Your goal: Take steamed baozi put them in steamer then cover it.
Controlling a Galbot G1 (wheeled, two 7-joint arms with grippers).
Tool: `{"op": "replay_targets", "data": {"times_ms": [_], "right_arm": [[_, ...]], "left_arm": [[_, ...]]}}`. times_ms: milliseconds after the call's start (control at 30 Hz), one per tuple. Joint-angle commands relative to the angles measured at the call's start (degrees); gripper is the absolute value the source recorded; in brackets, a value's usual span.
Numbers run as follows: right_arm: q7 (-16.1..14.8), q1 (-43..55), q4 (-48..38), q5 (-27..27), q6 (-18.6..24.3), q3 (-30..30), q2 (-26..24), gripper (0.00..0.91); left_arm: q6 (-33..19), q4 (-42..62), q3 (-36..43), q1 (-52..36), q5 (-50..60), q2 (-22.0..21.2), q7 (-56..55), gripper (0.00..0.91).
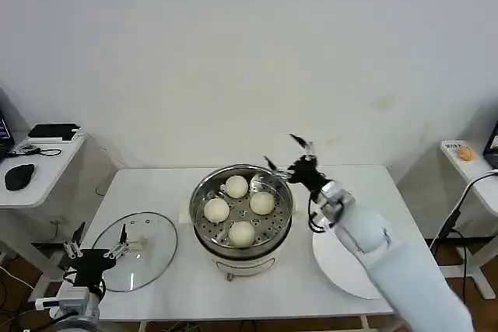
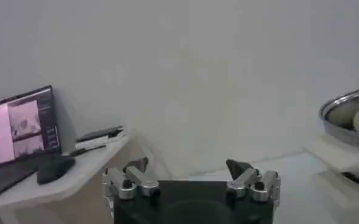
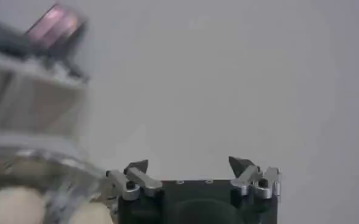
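White table (image 1: 156, 184) with steamer (image 1: 242, 227), glass lid (image 1: 137, 249) and white plate (image 1: 342, 266)

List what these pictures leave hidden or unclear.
- Steamer: its base is largely hidden under the pot in the head view; the left wrist view's edge cuts it off.
- White plate: the right arm covers part of it in the head view.
- Steamed baozi: only blurred edges in the right wrist view.
- Laptop: screen content too blurred in the left wrist view.

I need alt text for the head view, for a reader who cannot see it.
Four round cream-white steamed baozi sit in the shiny round steel steamer on a white table. The right gripper, jaws open, hovers at its far rim; the left gripper waits by the round glass lid.
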Motion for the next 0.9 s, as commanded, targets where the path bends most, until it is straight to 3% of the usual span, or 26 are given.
{"op": "replay_targets", "data": {"times_ms": [33, 167, 367, 667, 900], "right_arm": [[-4.9, -30.4, 4.3, -5.8, 9.3, 33.4, 16.5, 0.907], [-5.5, -35.5, 7.0, -4.5, 9.3, 38.5, 17.3, 0.907], [-5.4, -38.7, 9.2, -4.1, 9.2, 41.1, 17.1, 0.907], [-5.1, -40.9, 11.4, -3.5, 9.7, 43.1, 18.0, 0.907], [-5.2, -42.0, 13.3, -3.3, 9.6, 43.9, 19.2, 0.907]], "left_arm": [[-5.1, 4.0, 1.0, 1.4, 31.1, 1.2, -2.2, 0.907], [-6.4, 6.5, 1.3, 4.8, 48.5, 2.2, -2.5, 0.907], [-7.5, 11.0, 3.6, 5.9, 61.9, 5.5, -3.9, 0.907], [-7.1, 17.5, 6.9, 0.0, 67.3, 6.4, -4.1, 0.907], [-6.6, 21.9, 9.3, -4.7, 65.0, 8.5, -3.1, 0.907]]}}
